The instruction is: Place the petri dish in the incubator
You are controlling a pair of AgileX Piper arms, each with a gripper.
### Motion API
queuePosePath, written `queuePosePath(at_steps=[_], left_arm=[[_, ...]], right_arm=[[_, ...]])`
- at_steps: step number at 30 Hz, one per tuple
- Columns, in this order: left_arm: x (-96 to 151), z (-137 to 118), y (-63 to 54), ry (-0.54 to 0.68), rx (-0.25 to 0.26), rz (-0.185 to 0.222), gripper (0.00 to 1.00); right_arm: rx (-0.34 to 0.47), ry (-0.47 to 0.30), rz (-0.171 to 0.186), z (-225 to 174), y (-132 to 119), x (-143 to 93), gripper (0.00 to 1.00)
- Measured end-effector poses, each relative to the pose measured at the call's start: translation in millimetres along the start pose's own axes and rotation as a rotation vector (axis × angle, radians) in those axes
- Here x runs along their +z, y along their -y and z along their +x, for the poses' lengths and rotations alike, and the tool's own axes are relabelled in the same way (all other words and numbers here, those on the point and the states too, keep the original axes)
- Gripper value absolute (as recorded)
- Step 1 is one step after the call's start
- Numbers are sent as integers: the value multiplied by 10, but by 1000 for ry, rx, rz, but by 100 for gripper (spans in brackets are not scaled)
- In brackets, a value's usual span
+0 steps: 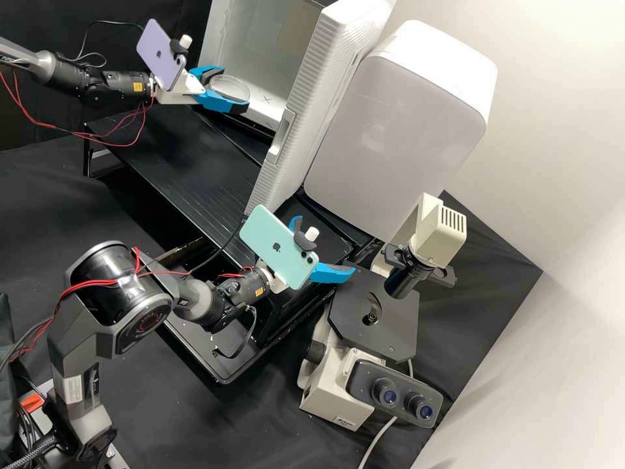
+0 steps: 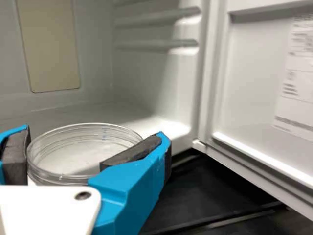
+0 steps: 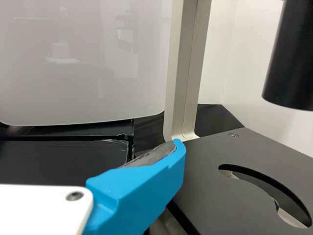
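Holding a clear petri dish (image 2: 78, 149) clamped between its blue fingers, the left claw (image 1: 228, 88) hangs at the open mouth of the white incubator (image 1: 416, 117), just outside the chamber floor and above the black desk (image 1: 195, 404). The right claw (image 1: 325, 255), its fingers apart and empty, sits below the incubator's swung-open door (image 1: 312, 98), beside the microscope (image 1: 371, 326) in front of the incubator.

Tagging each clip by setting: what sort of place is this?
Likely a biology lab: an open incubator, a microscope, and a petri dish in the left gripper.
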Motion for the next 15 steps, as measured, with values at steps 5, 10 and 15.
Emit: queuePosePath(at_steps=[5, 10, 15], left_arm=[[65, 137, -71, -6, 16, 16, 0], [157, 266, -64, -6, -8, 28, 0], [235, 340, -88, -13, -22, 23, 0]], right_arm=[[0, 0, 0, 0, 0, 0, 100], [0, 0, 0, 0, 0, 0, 100], [0, 0, 0, 0, 0, 0, 100]])
